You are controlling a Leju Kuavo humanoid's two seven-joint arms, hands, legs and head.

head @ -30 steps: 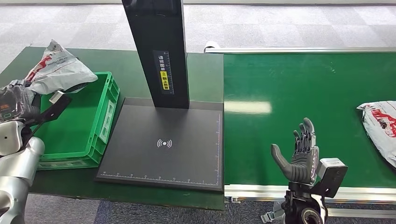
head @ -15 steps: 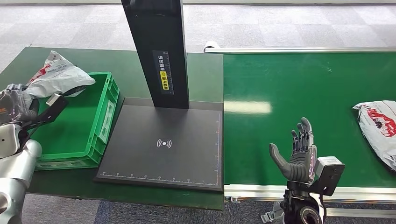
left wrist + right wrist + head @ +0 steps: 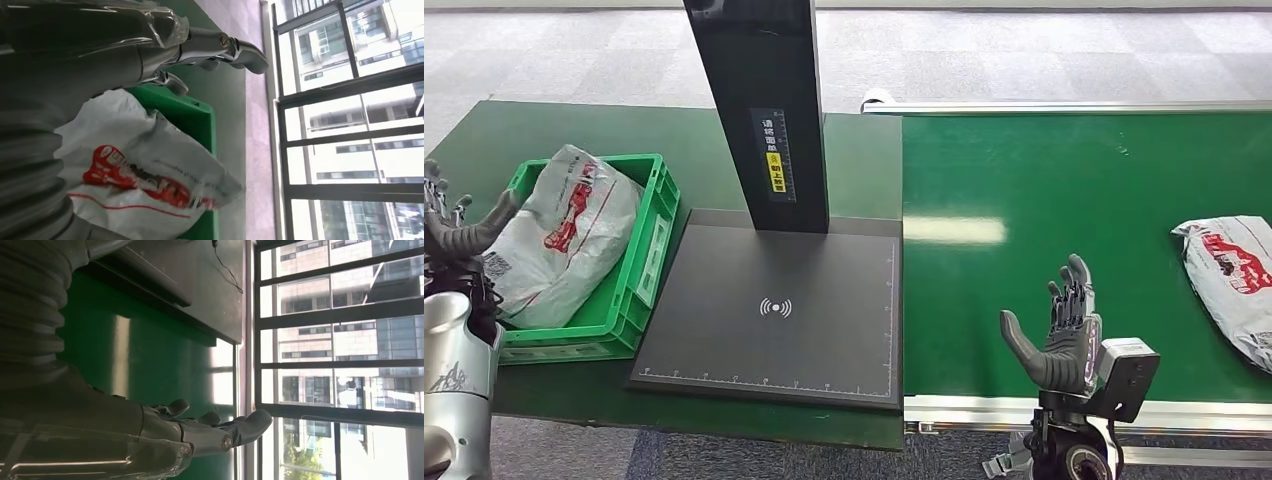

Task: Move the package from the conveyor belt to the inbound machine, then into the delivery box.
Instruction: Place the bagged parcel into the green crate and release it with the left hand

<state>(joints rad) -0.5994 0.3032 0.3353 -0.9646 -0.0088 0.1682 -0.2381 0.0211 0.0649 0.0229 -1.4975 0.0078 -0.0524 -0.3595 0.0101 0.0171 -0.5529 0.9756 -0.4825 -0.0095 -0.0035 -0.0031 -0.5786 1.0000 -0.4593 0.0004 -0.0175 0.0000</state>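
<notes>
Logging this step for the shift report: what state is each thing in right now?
Package in crate: lying in the crate, leaning over its left wall, released.
Green crate: holding one package.
Package on conveyor: lying flat, untouched.
Scanner plate: bare.
Left hand: open beside the crate.
Right hand: open, upright over the conveyor edge.

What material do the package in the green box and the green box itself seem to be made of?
The package looks like thin, soft plastic film, grey-white with red print: it is crumpled, creased and slightly glossy. The green box looks like rigid moulded plastic with a dull sheen: it has straight ribbed walls and a thick rim. Both are judged by look only.
</notes>
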